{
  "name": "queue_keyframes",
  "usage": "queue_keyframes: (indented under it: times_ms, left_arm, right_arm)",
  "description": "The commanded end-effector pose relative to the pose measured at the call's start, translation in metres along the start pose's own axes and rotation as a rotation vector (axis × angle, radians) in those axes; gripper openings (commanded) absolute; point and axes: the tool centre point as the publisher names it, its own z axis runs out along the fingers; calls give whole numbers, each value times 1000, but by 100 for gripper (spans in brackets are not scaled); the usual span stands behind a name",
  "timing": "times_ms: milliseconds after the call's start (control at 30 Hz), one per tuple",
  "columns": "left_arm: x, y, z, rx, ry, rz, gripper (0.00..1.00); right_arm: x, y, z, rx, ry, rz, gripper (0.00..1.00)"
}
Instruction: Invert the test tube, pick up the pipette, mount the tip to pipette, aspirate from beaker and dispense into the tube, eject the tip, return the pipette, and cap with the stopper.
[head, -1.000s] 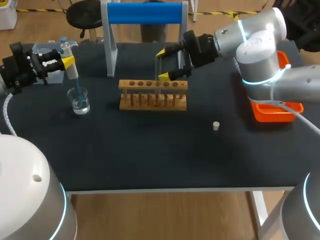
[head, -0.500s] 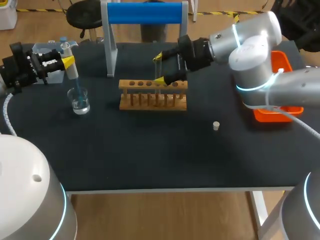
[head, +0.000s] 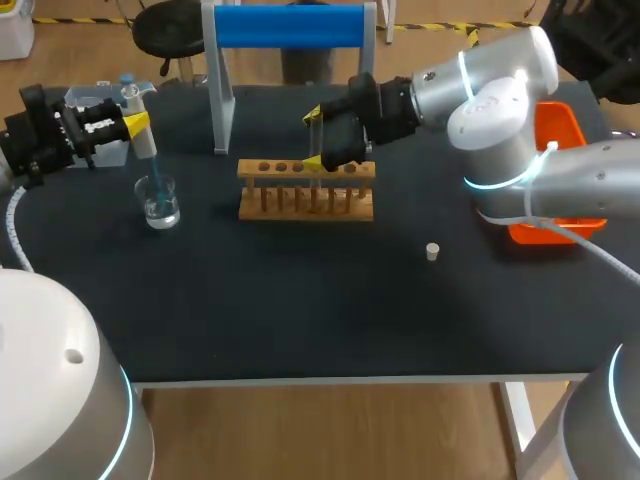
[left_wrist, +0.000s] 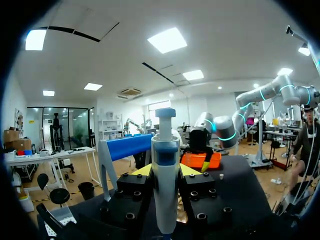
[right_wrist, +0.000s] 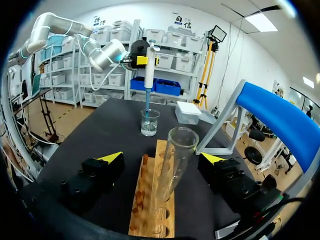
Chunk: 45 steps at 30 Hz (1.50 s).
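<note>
My left gripper (head: 133, 123) is shut on the white pipette (head: 143, 145), holding it upright at the table's far left. Its blue tip dips into the small glass beaker (head: 160, 203) of clear liquid. In the left wrist view the pipette (left_wrist: 165, 165) fills the gap between the fingers. My right gripper (head: 314, 138) stands open at the wooden rack (head: 306, 190), one yellow tip on each side of the upright test tube (head: 314, 150) without touching it. The tube (right_wrist: 175, 160) stands mouth up in the rack (right_wrist: 150, 205). A small pale stopper (head: 432, 251) lies on the black table.
A blue-topped stand (head: 290, 25) rises behind the rack. A white tip box (head: 95, 100) sits at the far left behind the left gripper. An orange tray (head: 560, 225) lies at the right under my right arm.
My right arm has shifted left, bringing its open fingers around the test tube. The left arm with the pipette has stayed still.
</note>
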Motion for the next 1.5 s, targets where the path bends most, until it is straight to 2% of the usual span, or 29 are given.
queue_keyframes:
  times_ms: [33,267,833,1500]
  left_arm:
    - [1,-1,0,-1,-3,0,0]
    - [1,-1,0,-1,-3,0,0]
    - [1,-1,0,-1,-3,0,0]
    - [1,-1,0,-1,-3,0,0]
  right_arm:
    - [-9,2,-2,3,26,-7,100]
    - [-12,5,-2,6,91,-31,100]
    - [-10,1,-2,4,157,-44,100]
    - [-8,-1,4,5,148,-51,100]
